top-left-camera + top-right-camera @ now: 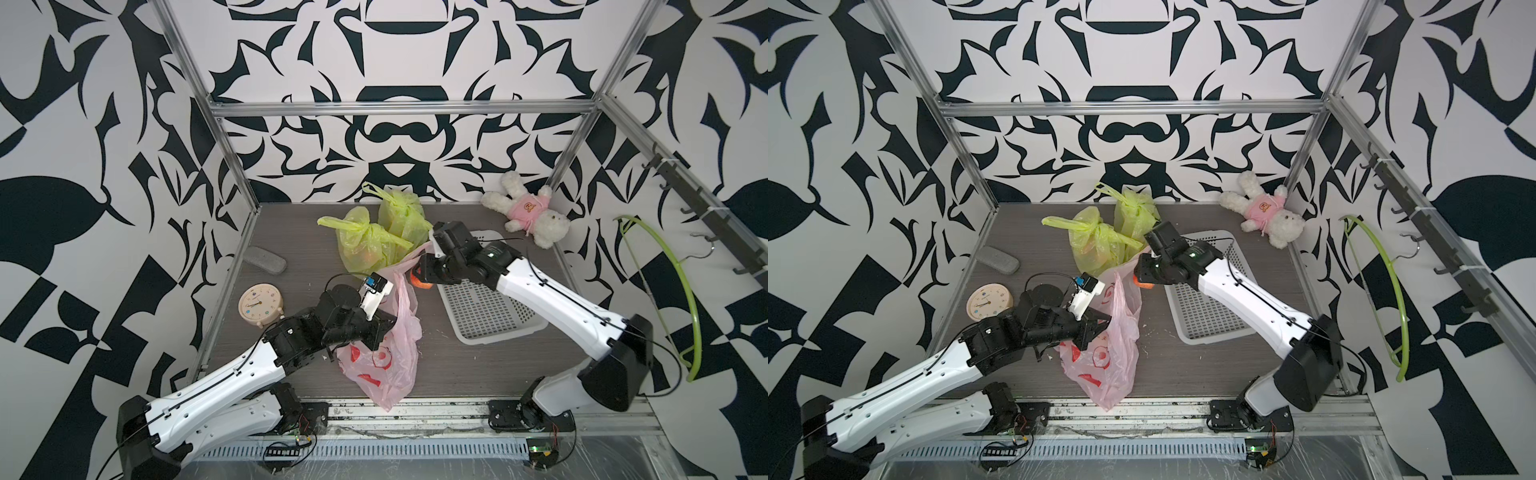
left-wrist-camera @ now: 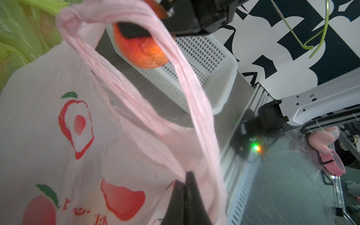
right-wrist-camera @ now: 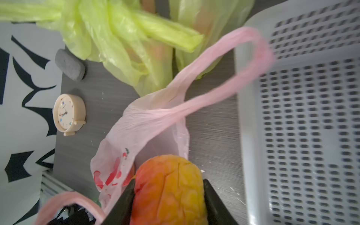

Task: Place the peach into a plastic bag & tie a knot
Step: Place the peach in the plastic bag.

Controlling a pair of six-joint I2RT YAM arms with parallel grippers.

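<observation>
The orange-red peach (image 3: 169,194) sits squeezed between the fingers of my right gripper (image 3: 169,181), which is shut on it. In both top views the peach (image 1: 420,281) (image 1: 1143,283) hangs above the table, between the white basket and the upper end of the pink plastic bag (image 1: 386,357) (image 1: 1105,353). The bag has red fruit prints and lies lengthwise towards the front rail. My left gripper (image 2: 185,180) is shut on the bag's edge near one handle and holds that side up. In the left wrist view the peach (image 2: 144,51) shows through the raised handle loop (image 2: 120,78).
Two knotted green bags (image 1: 374,241) stand just behind the pink bag. A white perforated basket (image 1: 486,307) lies under the right arm. A cream clock (image 1: 260,305) and a grey case (image 1: 264,259) sit at the left, a plush toy (image 1: 528,210) at the back right.
</observation>
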